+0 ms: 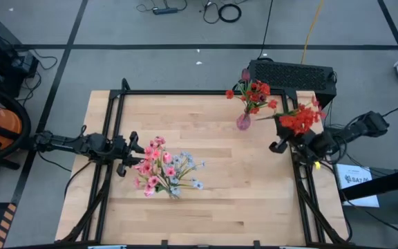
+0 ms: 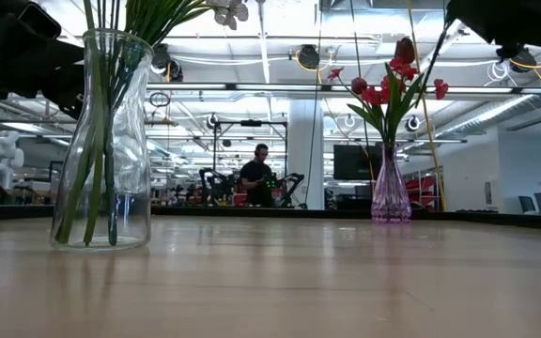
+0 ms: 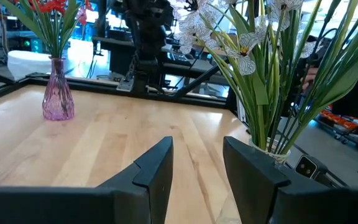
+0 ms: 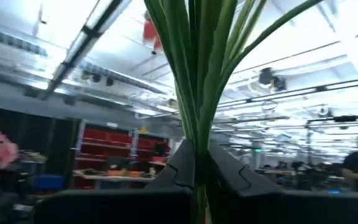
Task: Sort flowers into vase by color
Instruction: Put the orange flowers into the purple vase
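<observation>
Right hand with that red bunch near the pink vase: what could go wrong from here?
1. The right hand is shut on the red flowers by thin stems; they could slip or splay.
2. The pink vase is narrow and already holds red stems; a misaligned insert might tip it.
3. The left hand, open, sits close beside the clear vase of pink and pale flowers; a move could nudge it.

Robotics lab: open hall, red shelving (image 4: pixel 114 163), ceiling lights (image 2: pixel 308 56).
</observation>
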Controlling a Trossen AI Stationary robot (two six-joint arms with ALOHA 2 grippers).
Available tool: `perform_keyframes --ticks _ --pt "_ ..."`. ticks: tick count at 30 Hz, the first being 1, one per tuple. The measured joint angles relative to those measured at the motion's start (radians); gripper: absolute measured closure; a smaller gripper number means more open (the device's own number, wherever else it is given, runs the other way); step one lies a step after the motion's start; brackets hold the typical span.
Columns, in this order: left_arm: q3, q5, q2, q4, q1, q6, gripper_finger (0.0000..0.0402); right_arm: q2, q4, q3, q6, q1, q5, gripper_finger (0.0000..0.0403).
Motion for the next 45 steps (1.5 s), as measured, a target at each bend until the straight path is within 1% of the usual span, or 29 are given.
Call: perform_keyframes --ticks 2,5,13,17,19,26,31,35,37,45 --pt "0.0 0.0 0.0 0.0 0.0 0.0 0.0254 0.0 -0.004 0.0 0.006 -0.031 -0.008 0.0394" --pt "0.0 0.0 0.0 0.0 0.0 0.0 0.0254 0.002 -0.02 0.001 0.042 -0.08 -0.049 0.0394" --pt "0.0 0.0 0.0 0.0 0.0 0.0 0.0254 0.005 -0.157 0.001 0.196 -0.191 -0.057 0.0394" --pt "0.0 0.0 0.0 0.0 0.0 0.0 0.0254 0.008 -0.159 0.004 0.232 -0.236 -0.122 0.0394" --pt "0.0 0.0 0.0 0.0 0.0 0.0 0.0254 0.012 -0.173 0.022 0.266 -0.25 -0.13 0.0394" --pt "0.0 0.0 0.0 0.0 0.0 0.0 0.0254 0.075 -0.443 0.126 0.279 -0.301 -0.127 0.0394" --pt "0.0 0.0 0.0 0.0 0.0 0.0 0.0254 0.114 -0.426 0.136 0.311 -0.372 -0.13 0.0394" --pt "-0.001 0.0 0.0 0.0 0.0 0.0 0.0254 0.138 -0.419 0.136 0.376 -0.432 -0.226 0.0394" --pt "-0.001 0.0 0.0 0.0 0.0 0.0 0.0254 0.152 -0.407 0.136 0.398 -0.458 -0.254 0.0394" --pt "-0.001 0.0 0.0 0.0 0.0 0.0 0.0254 0.21 -0.38 0.136 0.417 -0.519 -0.266 0.0394"
